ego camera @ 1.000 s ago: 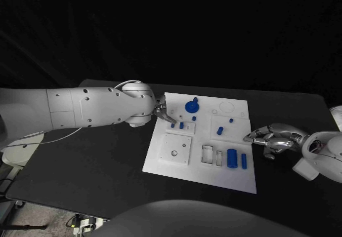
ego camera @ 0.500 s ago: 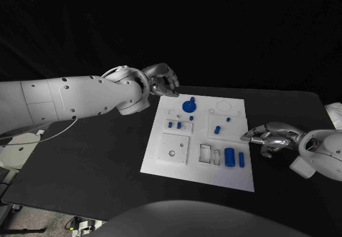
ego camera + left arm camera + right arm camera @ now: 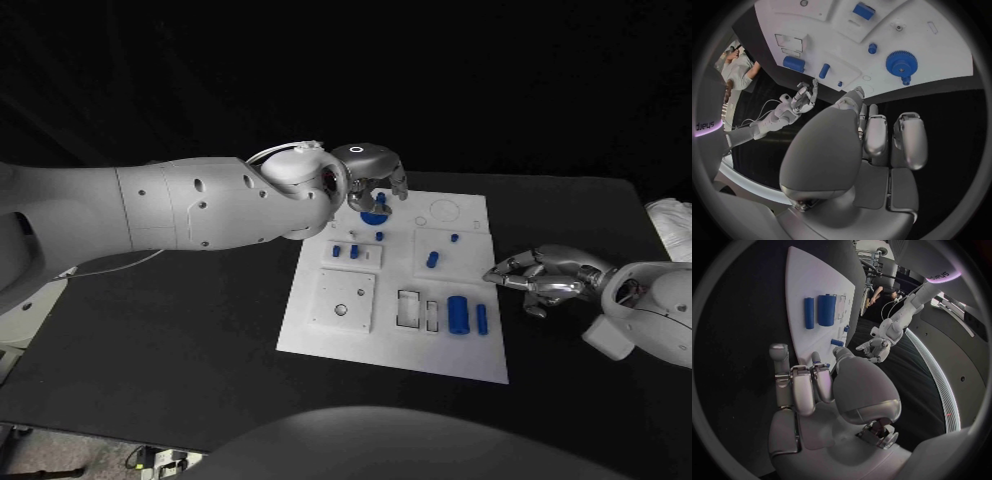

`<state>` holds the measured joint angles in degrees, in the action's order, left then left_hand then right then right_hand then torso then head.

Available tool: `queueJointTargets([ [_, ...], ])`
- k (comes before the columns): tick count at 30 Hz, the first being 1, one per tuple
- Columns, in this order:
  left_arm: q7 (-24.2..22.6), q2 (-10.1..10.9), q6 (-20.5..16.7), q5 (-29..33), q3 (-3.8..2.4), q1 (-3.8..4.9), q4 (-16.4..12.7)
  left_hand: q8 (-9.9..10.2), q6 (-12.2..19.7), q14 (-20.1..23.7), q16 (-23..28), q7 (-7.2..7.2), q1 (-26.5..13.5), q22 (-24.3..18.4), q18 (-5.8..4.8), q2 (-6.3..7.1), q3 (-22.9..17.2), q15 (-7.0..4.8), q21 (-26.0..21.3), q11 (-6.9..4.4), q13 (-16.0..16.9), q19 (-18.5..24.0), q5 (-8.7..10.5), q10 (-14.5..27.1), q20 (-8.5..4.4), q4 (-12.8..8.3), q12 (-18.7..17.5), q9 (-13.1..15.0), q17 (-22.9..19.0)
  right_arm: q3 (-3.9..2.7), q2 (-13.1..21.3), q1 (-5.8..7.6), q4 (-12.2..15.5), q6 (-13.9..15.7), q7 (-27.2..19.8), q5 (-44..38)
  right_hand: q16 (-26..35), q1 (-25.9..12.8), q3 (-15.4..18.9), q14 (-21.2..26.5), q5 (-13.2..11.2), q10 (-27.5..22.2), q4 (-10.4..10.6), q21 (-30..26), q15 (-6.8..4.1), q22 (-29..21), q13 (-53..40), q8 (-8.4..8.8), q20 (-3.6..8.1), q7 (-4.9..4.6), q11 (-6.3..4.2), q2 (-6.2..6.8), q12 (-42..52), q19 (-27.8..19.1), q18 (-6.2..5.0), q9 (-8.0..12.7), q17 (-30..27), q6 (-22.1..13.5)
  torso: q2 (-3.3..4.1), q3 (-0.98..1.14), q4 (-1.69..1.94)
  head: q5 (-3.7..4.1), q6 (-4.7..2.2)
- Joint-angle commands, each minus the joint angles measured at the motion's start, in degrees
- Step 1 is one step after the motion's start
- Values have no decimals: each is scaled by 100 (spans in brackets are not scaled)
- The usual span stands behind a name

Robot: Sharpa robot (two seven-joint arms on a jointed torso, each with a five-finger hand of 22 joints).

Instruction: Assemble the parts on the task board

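Observation:
The white task board (image 3: 325, 335) lies in the middle of the black table. A blue gear (image 3: 374, 214) stands near its far edge, with small blue pegs (image 3: 355, 251) just in front of it. Near the board's right edge lie a thick blue cylinder (image 3: 459, 313) and a thinner one (image 3: 482, 318). My left hand (image 3: 369, 172) hovers over the far edge, above the gear, fingers curled and holding nothing. In the left wrist view its fingers (image 3: 879, 137) point toward the gear (image 3: 898, 62). My right hand (image 3: 541, 280) sits just off the board's right edge, fingertips close together and empty.
The board has a raised square plate (image 3: 346, 298) with a hole and two rectangular slots (image 3: 418, 310) beside it. A pale object (image 3: 672, 222) lies at the table's far right edge. Bare black table (image 3: 173, 330) stretches left of the board.
My left hand has swung from the board's left side to the far edge, above the blue gear. The right hand has stayed where it was.

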<state>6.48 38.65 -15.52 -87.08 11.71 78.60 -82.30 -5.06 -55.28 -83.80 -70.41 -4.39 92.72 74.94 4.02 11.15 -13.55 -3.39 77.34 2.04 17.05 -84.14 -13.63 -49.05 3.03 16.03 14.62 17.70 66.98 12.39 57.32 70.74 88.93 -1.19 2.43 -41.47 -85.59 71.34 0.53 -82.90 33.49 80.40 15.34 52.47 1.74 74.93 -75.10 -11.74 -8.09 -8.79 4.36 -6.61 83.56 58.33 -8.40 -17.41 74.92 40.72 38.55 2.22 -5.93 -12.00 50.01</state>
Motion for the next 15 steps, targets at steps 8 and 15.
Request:
queueJointTargets([
  [8, 58, -248, 782, -1127, -36, -142, 210, 30, -208, 2, -27, 58, -59, 1090, -99, 152, -157, -21, -92, -50, -147, -116, 27, -350, -32, 23, 70, -143, -78, 7, 44, -8, 70, 42, -102, -52, 25, 36, -30, 29, 39, -51, 11, 17, 2, 304, -845, 25, -10, -22, -1, 34, -16, 3, -13, 2, 932, 11, 100, 15, -25, 15, -1],
  [15, 109, -252, 828, -1379, -40, -203, 235, -63, -402, 52, -9, 158, -286, 1078, -86, 226, -108, -55, -166, -117, -119, -84, 264, -475, -59, 32, 186, -142, -150, 7, 21, -8, 54, 82, -172, -52, 25, 36, -30, 29, 39, -51, 11, 17, 2, 304, -845, 25, -10, -22, -1, 34, -16, 3, -13, 2, 932, 11, 119, 21, -44, 8, -1],
])
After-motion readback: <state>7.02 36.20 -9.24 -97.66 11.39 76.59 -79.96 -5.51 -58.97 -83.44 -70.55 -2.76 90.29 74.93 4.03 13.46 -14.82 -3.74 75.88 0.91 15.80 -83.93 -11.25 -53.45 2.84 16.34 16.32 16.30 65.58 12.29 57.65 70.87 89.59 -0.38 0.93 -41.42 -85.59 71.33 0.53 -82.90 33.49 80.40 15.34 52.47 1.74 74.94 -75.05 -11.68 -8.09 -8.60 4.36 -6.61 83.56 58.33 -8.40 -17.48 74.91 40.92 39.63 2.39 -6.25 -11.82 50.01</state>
